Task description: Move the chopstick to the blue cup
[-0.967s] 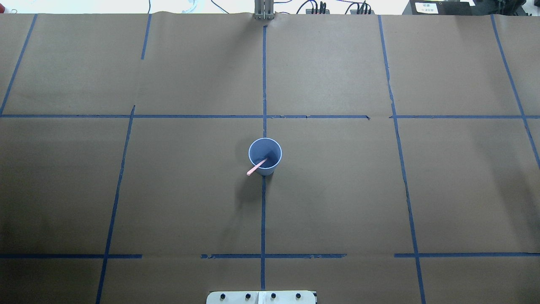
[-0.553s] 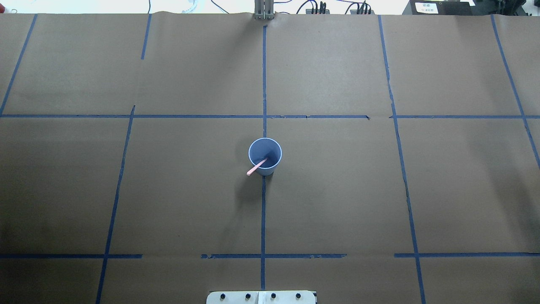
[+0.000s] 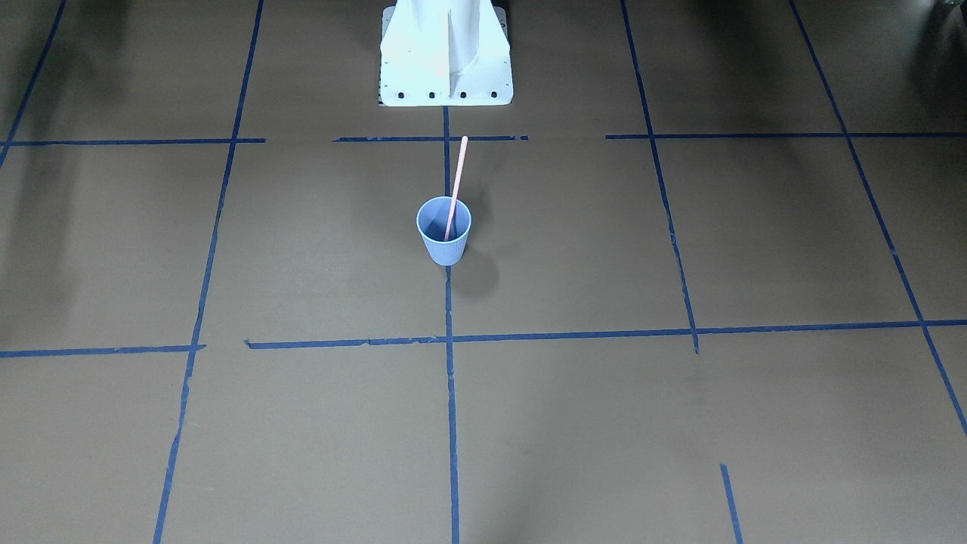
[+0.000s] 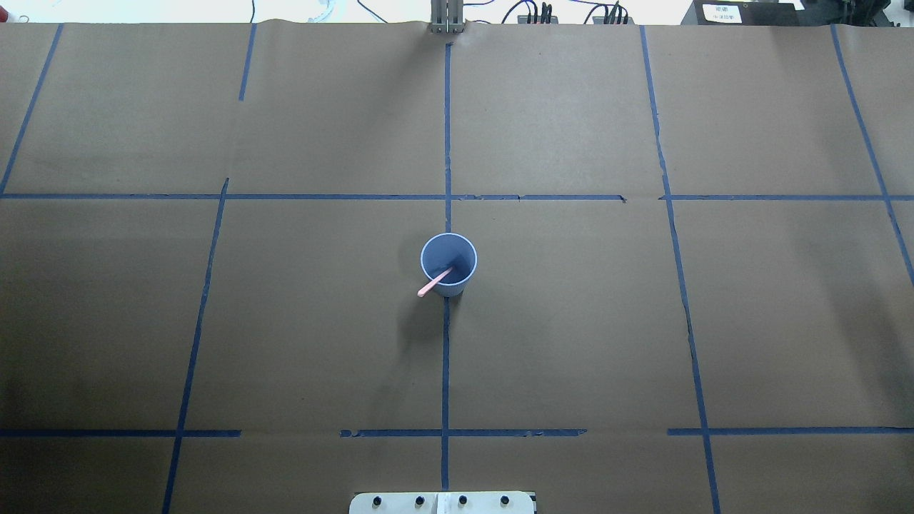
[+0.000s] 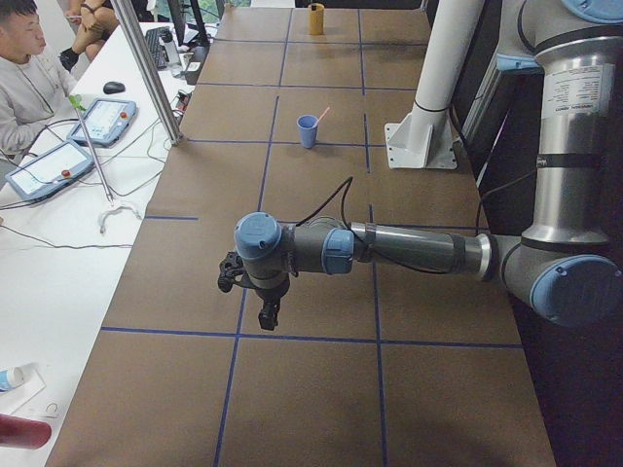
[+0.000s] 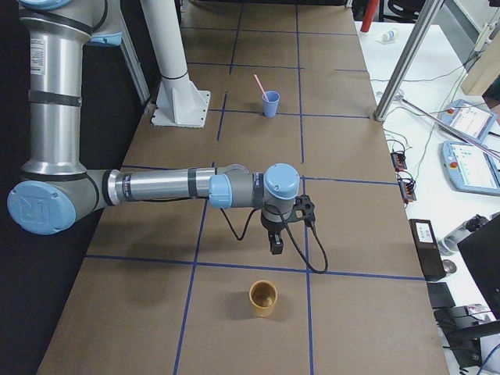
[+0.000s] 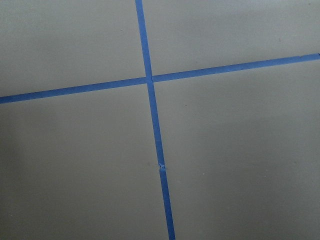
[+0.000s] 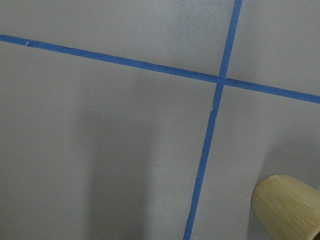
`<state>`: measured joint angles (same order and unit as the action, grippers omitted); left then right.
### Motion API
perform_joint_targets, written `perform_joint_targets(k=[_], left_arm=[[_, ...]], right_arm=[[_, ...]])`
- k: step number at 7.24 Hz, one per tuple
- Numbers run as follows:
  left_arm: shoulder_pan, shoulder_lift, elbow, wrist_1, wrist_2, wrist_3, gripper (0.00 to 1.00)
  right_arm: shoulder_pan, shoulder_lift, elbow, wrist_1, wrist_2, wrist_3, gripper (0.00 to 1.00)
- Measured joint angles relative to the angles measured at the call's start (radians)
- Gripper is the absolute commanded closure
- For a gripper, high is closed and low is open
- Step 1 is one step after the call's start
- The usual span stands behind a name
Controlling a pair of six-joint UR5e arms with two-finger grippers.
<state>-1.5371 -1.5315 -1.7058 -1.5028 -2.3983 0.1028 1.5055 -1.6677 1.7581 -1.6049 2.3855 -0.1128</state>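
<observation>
thin pink chopstick (image 3: pixel 455 181) in ribbed blue cup (image 3: pixel 444 236)

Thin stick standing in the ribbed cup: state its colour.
The thin straight stick is pale pink; exterior front-facing view shows it best.

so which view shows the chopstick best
exterior front-facing: the chopstick shows nearly full length, leaning in the blue cup. overhead foreshortens it to a stub; side views show it tiny; wrist views miss it.

chopstick (image 3: pixel 456 181) lower end hidden inside blue cup (image 3: pixel 443 245), bamboo cup (image 8: pixel 287 207) cropped at edge
</observation>
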Motion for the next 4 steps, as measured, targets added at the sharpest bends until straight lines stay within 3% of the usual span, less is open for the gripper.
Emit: perform_joint_targets(k=[4], left_arm=[[-0.001, 0.013, -0.012, -0.001, 0.002, 0.008, 0.0]], right_arm=[[0.042, 0.017, 0.033, -0.099, -0.065, -0.096, 0.0]])
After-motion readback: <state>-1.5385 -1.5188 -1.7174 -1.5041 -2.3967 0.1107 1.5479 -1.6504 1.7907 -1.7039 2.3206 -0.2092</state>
